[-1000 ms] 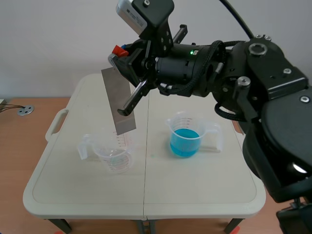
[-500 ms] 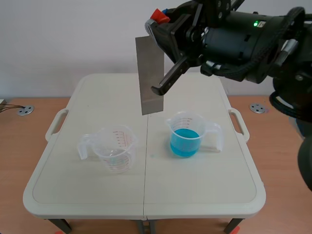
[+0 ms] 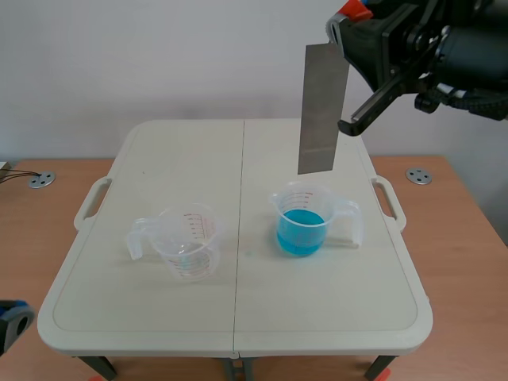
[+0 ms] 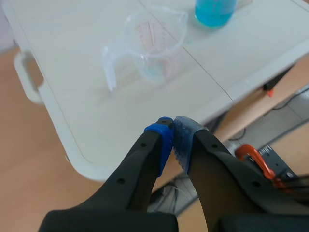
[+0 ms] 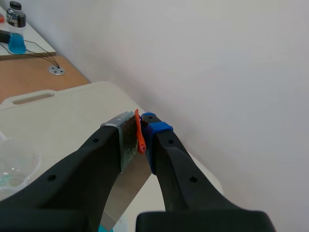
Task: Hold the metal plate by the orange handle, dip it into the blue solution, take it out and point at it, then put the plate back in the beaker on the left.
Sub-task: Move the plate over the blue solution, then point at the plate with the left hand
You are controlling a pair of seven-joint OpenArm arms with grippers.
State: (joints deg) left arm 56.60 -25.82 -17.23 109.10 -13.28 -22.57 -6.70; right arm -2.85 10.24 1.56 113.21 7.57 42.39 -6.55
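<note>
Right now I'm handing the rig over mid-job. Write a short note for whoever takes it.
Right gripper: shut on the orange handle, raised high. The metal plate hangs upright from it, above the blue beaker and clear of it.
Left gripper: shut on nothing, low beside the table's near left corner.
The clear beaker stands left of the blue one.
Done: the plate is out of the clear beaker and gripped.
Left: no blue shows on the plate, so the dip seems not yet done. Then lift it out, point at it, and return it to the clear beaker.
</note>
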